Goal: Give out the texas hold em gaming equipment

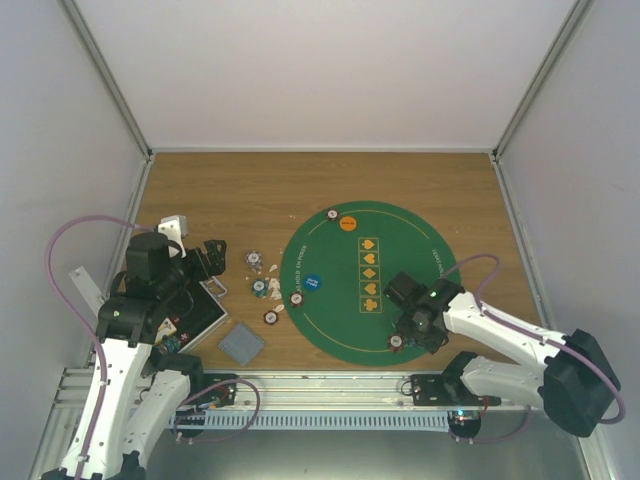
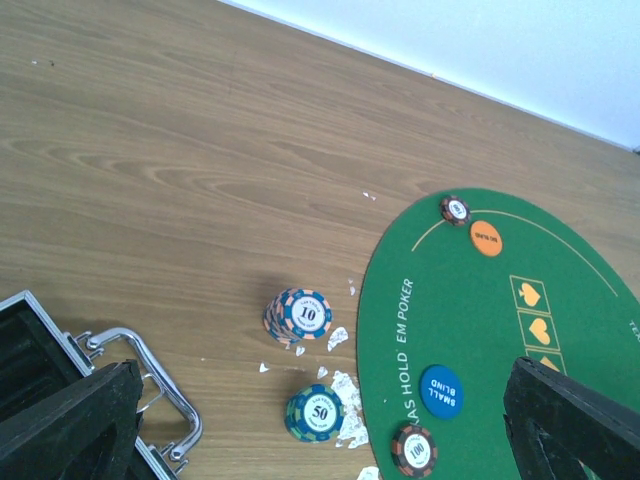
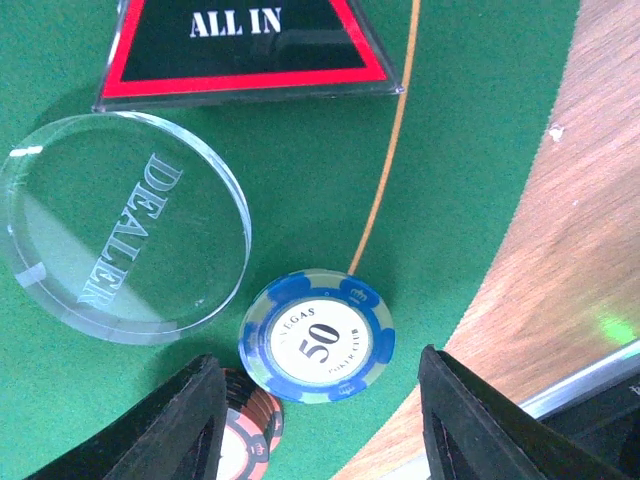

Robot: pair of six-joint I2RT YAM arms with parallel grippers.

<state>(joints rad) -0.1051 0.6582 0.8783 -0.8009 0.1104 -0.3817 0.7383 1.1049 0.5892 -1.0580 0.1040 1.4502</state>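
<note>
On the green mat, one blue chip lies between the half-open right jaws, one clear disc beside.

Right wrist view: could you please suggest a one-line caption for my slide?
Open right gripper above a blue 50 chip on the green mat, beside the clear DEALER disc and ALL IN marker.
</note>
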